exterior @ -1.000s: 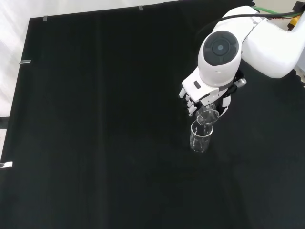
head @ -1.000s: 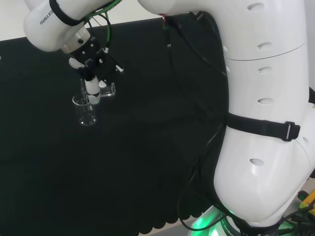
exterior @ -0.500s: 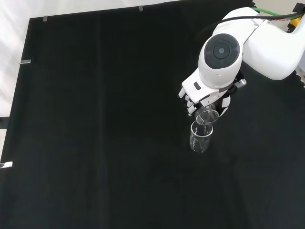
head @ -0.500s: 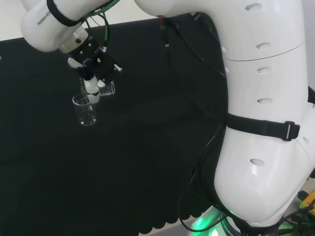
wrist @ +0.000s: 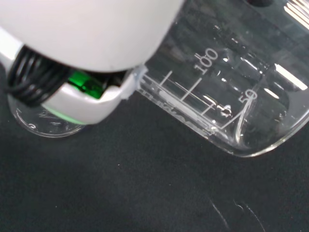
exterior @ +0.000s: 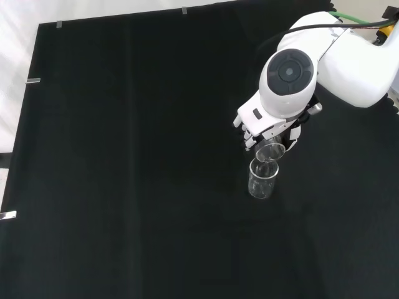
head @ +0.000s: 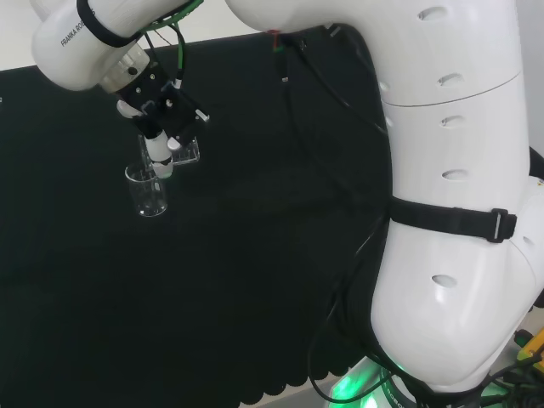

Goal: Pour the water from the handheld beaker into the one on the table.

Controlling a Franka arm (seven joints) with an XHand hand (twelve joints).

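My hand [exterior: 263,123] is shut on a small clear beaker [exterior: 270,151], tipped far over so its mouth hangs just above the rim of a second clear beaker [exterior: 261,179] standing upright on the black cloth. In the head view the hand [head: 158,144] holds the tipped beaker [head: 185,152] right of and above the standing beaker [head: 148,190]. Close up in the wrist view, the held beaker [wrist: 227,96] lies almost on its side with white scale marks, and the standing beaker's rim [wrist: 46,126] peeks out beneath the hand [wrist: 87,43].
The arm's big white links [head: 450,187] fill the right of the head view, with black cables [head: 340,110] trailing along them. Black cloth [exterior: 124,156] spreads wide to the left of the beakers in the front view; its edge [exterior: 28,81] runs along the left side.
The hand and arm have hardly moved in the head view, nor has the held beaker. The standing beaker has not moved.
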